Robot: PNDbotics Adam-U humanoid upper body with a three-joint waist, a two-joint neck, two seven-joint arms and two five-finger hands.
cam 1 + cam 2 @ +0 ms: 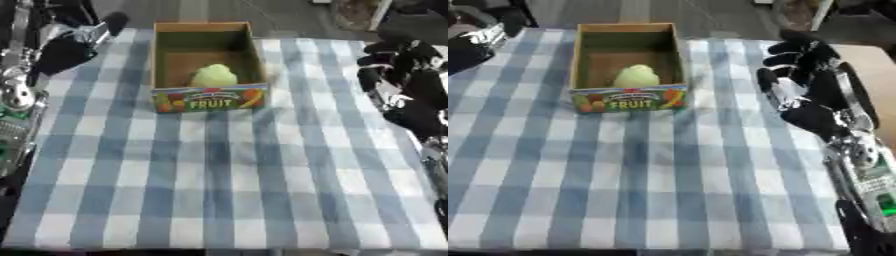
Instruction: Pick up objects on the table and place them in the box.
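Resting spot of the fruit: a pale yellow-green fruit [214, 75] lies on the floor of the box, toward its front wall, no hand touching it
Box: an open cardboard box [208, 98] stands on the far middle of the table, its printed front panel reading FRUIT, its brown inner walls showing
Table: a blue-and-white checked cloth [219, 175] covers it; the stretch between the box and the near edge shows only cloth
Right hand: the right hand [811, 87] hangs at the table's right edge, level with the box and well apart from it; its dark fingers [785, 50] are spread open and hold nothing
Left hand: the left hand [61, 47] sits at the far left corner of the table, beside the box but apart from it; too blurred, so I cannot tell how its fingers stand
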